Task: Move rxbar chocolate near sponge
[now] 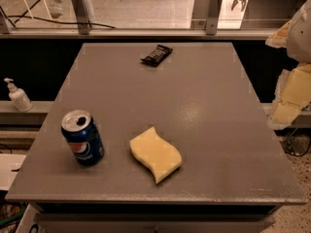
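Note:
The rxbar chocolate (156, 55), a small black wrapper, lies flat near the far edge of the grey table (204, 110), a little left of centre. The sponge (155, 154), pale yellow with wavy edges, lies near the front edge at centre. The bar and sponge are far apart, about half the table's depth. My gripper (291, 93) shows only partly as white and pale yellow parts at the right edge of the view, beyond the table's right side, away from both things and holding nothing that I can see.
A blue soda can (82, 138) stands upright at the front left, to the left of the sponge. A white pump bottle (18, 96) stands on a ledge off the table's left side. A railing with posts runs behind the far edge.

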Tool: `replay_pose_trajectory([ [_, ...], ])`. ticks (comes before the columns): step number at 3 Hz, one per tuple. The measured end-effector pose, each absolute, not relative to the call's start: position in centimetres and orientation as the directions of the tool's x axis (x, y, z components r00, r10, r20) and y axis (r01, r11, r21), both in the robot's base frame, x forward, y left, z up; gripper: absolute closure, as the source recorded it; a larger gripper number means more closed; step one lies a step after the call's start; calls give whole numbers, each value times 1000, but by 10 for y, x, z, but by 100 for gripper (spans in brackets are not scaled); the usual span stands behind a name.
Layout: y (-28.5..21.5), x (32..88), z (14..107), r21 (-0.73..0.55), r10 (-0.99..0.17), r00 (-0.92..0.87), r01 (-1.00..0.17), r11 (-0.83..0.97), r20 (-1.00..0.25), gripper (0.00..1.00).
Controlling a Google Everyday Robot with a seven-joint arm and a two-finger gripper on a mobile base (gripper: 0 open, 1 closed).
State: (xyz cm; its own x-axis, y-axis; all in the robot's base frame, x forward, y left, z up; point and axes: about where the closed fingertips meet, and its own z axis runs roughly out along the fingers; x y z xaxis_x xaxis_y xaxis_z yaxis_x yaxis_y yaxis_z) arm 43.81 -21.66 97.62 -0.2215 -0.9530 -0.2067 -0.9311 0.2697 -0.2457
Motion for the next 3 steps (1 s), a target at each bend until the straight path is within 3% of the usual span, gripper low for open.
replay_pose_trajectory([
  [2,-217,442,978,-247,-943,-234,-924,291,-236,0],
  [3,-214,467,972,-247,-918,-236,-914,321,-319,0],
])
